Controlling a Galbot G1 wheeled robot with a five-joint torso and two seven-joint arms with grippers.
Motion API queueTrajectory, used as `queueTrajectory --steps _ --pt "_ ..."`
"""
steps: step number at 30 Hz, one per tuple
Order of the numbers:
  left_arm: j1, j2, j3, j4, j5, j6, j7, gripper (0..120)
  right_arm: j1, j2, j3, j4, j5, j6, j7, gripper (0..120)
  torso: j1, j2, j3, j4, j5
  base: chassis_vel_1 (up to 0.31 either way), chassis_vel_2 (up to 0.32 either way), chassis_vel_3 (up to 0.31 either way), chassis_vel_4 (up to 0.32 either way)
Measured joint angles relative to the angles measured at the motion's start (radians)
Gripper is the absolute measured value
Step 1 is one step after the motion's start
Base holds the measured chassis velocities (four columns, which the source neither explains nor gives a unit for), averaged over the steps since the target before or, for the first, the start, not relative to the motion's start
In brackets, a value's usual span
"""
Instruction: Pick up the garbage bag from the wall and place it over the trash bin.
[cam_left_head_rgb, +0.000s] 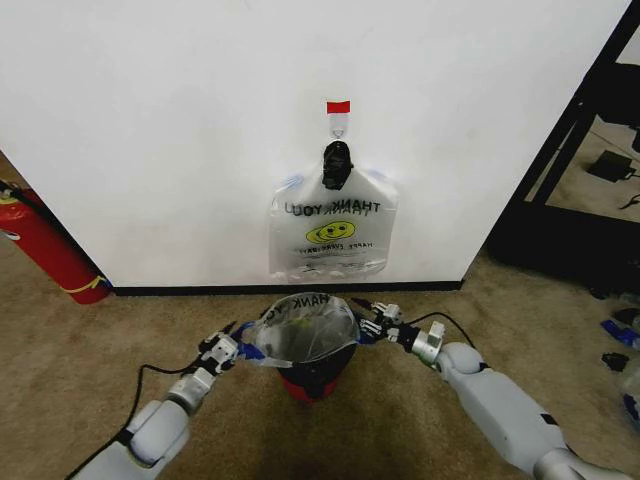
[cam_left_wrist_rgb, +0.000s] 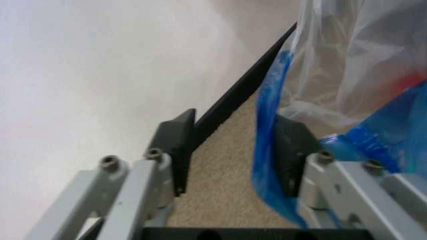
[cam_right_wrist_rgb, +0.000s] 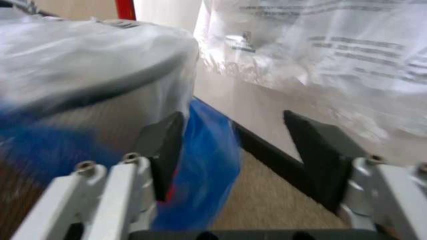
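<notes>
Head view: we saw the garbage bag (cam_left_head_rgb: 303, 328) draped over the trash bin (cam_left_head_rgb: 312, 375) | left gripper (cam_left_head_rgb: 234, 344) at 9 o'clock, right gripper (cam_left_head_rgb: 377, 323) at 3 o'clock, equally near | both jaws apart, blue handle strips (cam_left_wrist_rgb: 269, 131) beside inner fingers.

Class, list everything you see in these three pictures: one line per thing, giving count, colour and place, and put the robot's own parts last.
Thin clear plastic garbage bag: one, clear with blue handle strips, draped over the bin's mouth.
Small round trash bin: one, black with red base, on the carpet before the wall.
Bunch of same-printed bags: one bunch, clear with yellow smiley, hanging on the wall.
Black clip: one, black, gripping the bunch's top.
Red tape strip: one, red, above the clip.
Plain white wall: one, white with black baseboard, behind the bin.
Fire extinguisher: one, red, leaning at the wall's left.
Carpet: beige, floor.
Left gripper: one, open, at the bin's left, a blue strip between its fingers.
Right gripper: one, open, at the bin's right.
</notes>
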Motion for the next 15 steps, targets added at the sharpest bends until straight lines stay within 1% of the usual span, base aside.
queueTrajectory --steps 2,3,4,5,7,8,9,10,12,15 --pt "0.012 0.006 -0.004 -0.008 0.000 -0.014 0.002 51 -0.019 -0.018 0.017 0.017 0.000 -0.005 -0.023 70 0.000 0.000 0.000 0.0001 -0.0001 0.000 0.000 0.000 0.000" --pt "0.017 0.007 -0.005 -0.010 -0.002 -0.037 0.005 56 -0.033 -0.031 0.028 0.028 0.001 -0.008 -0.044 75 0.000 0.000 0.000 -0.0001 -0.0002 0.000 0.000 0.000 0.000" --pt "0.019 0.005 -0.005 -0.009 -0.003 -0.048 0.006 59 -0.040 -0.036 0.033 0.035 0.001 -0.009 -0.054 77 0.000 0.000 0.000 -0.0002 -0.0002 0.000 0.000 0.000 0.000" --pt "0.022 -0.002 -0.004 -0.009 -0.003 -0.071 0.010 65 -0.055 -0.048 0.040 0.051 0.002 -0.011 -0.075 83 0.000 0.000 0.000 -0.0003 -0.0001 0.000 0.000 0.000 0.000" --pt "0.024 -0.009 -0.003 -0.006 -0.003 -0.091 0.017 73 -0.077 -0.064 0.047 0.078 0.005 -0.014 -0.099 91 0.000 0.000 0.000 0.0000 -0.0002 0.000 0.000 0.000 0.000" --pt "0.024 -0.009 -0.003 -0.006 -0.003 -0.091 0.017 73 -0.077 -0.064 0.047 0.078 0.005 -0.014 -0.099 91 0.000 0.000 0.000 0.0000 -0.0002 0.000 0.000 0.000 0.000" --pt "0.024 -0.011 -0.003 -0.001 -0.005 -0.101 0.022 77 -0.087 -0.071 0.049 0.092 0.007 -0.015 -0.106 93 0.000 0.000 0.000 0.0000 -0.0003 0.000 0.000 0.000 0.000" --pt "0.023 -0.015 -0.003 0.012 -0.011 -0.129 0.033 79 -0.101 -0.081 0.052 0.110 0.010 -0.016 -0.117 97 0.000 0.000 0.000 0.0000 -0.0001 0.000 0.000 0.000 0.000" --pt "0.015 -0.024 -0.005 0.041 -0.038 -0.184 0.050 90 -0.128 -0.098 0.058 0.149 0.016 -0.018 -0.135 100 0.000 0.000 0.000 -0.0002 -0.0003 0.000 0.000 0.000 0.000" --pt "0.002 -0.047 -0.014 0.081 -0.144 -0.274 0.067 99 -0.168 -0.119 0.067 0.213 0.026 -0.018 -0.173 100 0.000 0.000 0.000 -0.0001 -0.0004 0.000 0.000 0.000 0.000"
